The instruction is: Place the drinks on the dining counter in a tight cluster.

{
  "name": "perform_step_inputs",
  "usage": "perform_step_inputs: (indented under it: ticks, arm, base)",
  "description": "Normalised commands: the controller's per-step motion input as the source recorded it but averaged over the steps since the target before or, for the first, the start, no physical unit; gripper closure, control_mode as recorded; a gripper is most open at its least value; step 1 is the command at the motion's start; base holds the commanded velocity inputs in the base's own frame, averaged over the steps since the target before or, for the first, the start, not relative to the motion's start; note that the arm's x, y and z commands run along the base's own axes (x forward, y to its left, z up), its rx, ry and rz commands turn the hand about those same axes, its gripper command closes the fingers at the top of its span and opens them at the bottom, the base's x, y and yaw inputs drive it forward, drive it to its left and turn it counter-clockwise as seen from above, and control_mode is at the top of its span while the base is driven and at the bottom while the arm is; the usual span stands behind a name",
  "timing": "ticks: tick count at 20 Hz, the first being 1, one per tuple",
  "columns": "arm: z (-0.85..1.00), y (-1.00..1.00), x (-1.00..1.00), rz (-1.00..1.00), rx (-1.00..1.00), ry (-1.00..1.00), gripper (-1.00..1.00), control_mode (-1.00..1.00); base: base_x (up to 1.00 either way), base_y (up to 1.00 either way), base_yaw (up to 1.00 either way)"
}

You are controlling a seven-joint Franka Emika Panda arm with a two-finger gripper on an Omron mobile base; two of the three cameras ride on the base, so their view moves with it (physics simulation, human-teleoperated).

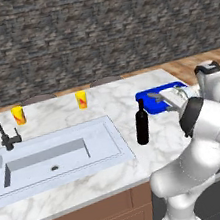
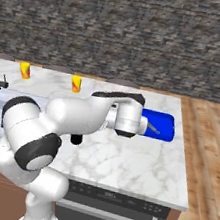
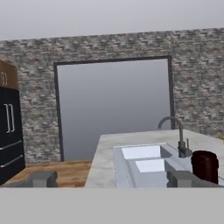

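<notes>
One black wine bottle stands upright beside the sink.

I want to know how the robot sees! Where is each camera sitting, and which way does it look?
Left base view: behind the arm's left, looking down at the dining counter; white arm at lower right.
Right base view: behind its right, same counter; arm at lower left.
Hand view: on the hand, looking along the counter past the claw toward a brick wall.
All three share the black faucet and the wine bottle.
</notes>
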Motion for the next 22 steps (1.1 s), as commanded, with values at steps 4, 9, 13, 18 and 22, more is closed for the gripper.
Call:
perform_step_inputs:
  ticks: [4, 9, 13, 18, 22]
  arm:
    - [0.3, 0.08, -0.41, -0.2, -0.08, 0.02, -1.0, -1.0]
    - [0.27, 0.01, -0.39, -0.13, -0.07, 0.04, -1.0, -1.0]
    - [0.21, 0.02, -0.38, -0.03, -0.09, 0.0, -1.0, -1.0]
    - [0.04, 0.01, -0.15, 0.0, -0.02, 0.0, -1.0, -1.0]
    - [0.0, 0.0, 0.0, 0.0, 0.0, 0.0, -1.0, -1.0]
  base:
    - [0.0, 0.0, 0.0]
    - [0.0, 0.0, 0.0]
    - [0.0, 0.0, 0.0]
    - [0.0, 0.0, 0.0]
    - [0.0, 0.0, 0.0]
